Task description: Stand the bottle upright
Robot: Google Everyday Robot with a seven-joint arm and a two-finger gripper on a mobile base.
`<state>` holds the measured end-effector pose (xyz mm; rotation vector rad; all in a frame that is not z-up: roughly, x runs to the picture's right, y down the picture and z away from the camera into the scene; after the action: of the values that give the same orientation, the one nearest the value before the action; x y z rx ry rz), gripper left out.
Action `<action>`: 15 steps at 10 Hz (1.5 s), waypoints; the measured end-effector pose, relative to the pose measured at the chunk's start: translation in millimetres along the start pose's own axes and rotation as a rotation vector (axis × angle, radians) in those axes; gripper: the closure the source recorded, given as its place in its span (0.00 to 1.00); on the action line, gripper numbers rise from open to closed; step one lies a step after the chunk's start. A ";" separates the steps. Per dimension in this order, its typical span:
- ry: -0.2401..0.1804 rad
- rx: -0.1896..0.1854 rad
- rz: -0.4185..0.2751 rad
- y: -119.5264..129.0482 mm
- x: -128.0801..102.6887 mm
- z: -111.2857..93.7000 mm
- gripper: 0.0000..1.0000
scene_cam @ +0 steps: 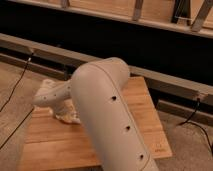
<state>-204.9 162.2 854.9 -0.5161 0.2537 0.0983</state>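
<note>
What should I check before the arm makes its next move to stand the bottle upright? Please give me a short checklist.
1. The gripper is low over the left part of the table: ok.
2. The gripper is shut: ok.
3. The bottle is in view: not ok, no bottle shows and the arm covers much of the table.
4. The bottle is held in the gripper: cannot tell.
5. The bottle is upright: cannot tell.
</note>
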 end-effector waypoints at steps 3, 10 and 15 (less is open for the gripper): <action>0.014 0.087 -0.116 1.0 -1.3 4.4 1.00; 0.040 0.132 -0.147 0.4 -2.3 -1.3 0.44; 0.049 0.144 -0.148 -1.0 -6.9 -4.5 0.22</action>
<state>-212.3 158.9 853.4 -0.3925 0.2670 -0.0765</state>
